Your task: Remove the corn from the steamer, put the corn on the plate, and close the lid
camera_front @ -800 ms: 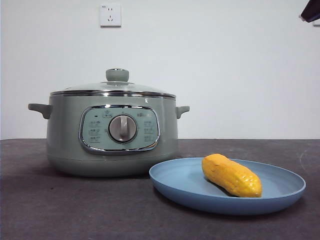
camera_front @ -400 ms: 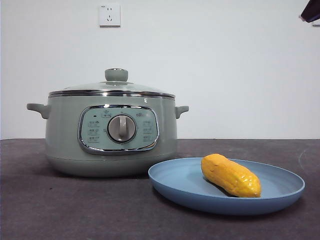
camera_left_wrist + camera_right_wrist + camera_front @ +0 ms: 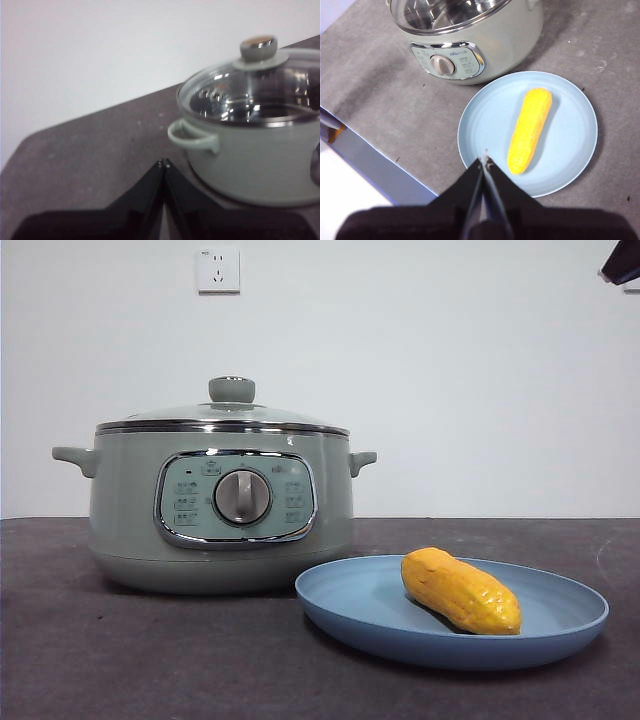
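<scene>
Corn (image 3: 461,591) lies on our plate (image 3: 350,612) and the lid (image 3: 222,416) sits on the steamer (image 3: 120,510); nothing has shifted lately, so the task looks finished. Our left gripper (image 3: 163,163) and right gripper (image 3: 484,160) are closed and empty.

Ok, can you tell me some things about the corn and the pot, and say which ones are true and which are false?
1. The corn lies on the plate. True.
2. The lid is off the steamer. False: it sits on top, closed.
3. The left gripper holds the corn. False: it is shut on nothing, beside the steamer.
4. The right gripper is shut, above the plate's edge. True.
5. The plate stands on top of the steamer. False: it rests on the table, next to it.
</scene>
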